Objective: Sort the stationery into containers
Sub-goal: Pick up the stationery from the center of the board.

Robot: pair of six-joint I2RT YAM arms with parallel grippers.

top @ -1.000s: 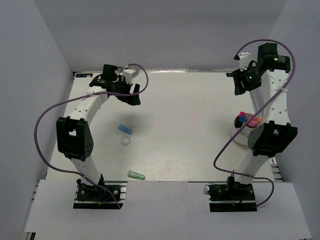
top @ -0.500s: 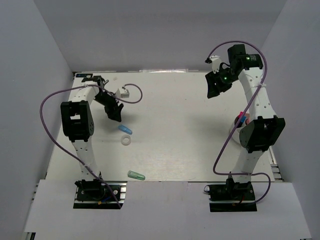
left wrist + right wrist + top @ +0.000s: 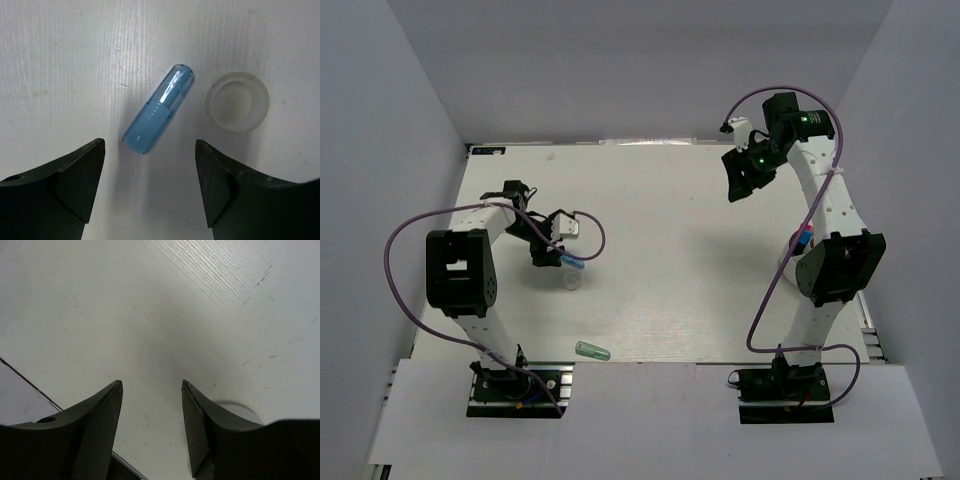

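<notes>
Left pincer (image 3: 149, 150) open wide, empty, flanking blue marker (image 3: 159, 111) near end; height above table (image 3: 60, 60) hard to judge. Marker lies diagonal, centre-left in top view, white ring (image 3: 237, 102) just below it: skewed close could roll marker out or clip ring. Right pincer (image 3: 151, 390) open, empty, upper right.

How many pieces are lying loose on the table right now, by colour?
blue marker: 1
white ring: 1
green marker: 1
Total loose: 3
</notes>
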